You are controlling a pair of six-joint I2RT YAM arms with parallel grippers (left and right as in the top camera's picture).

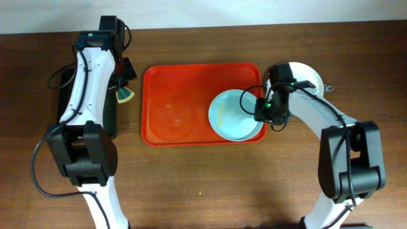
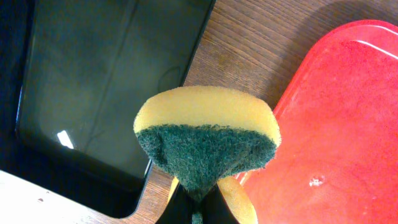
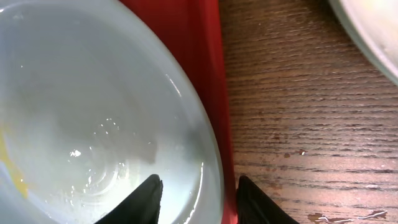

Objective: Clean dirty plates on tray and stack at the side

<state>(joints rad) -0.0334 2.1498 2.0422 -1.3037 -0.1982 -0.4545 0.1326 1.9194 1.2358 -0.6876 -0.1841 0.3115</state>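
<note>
A pale mint-blue plate (image 1: 234, 114) with a yellowish smear lies at the right end of the red-orange tray (image 1: 178, 95). My right gripper (image 1: 267, 116) is open, one finger over the plate's inside and one outside the tray's rim; the right wrist view shows this gripper (image 3: 199, 194), the plate (image 3: 93, 112) and the tray rim (image 3: 208, 74). A white plate (image 1: 310, 75) sits on the table right of the tray, partly hidden by the right arm. My left gripper (image 2: 199, 208) is shut on a yellow-green sponge (image 2: 205, 140) left of the tray. A third plate is not visible.
A black tray (image 1: 63, 95) lies at the far left under the left arm, also in the left wrist view (image 2: 93, 81). Water spots mark the wood (image 3: 336, 214) beside the red tray. The white plate's rim (image 3: 373, 34) shows at the upper right of the right wrist view.
</note>
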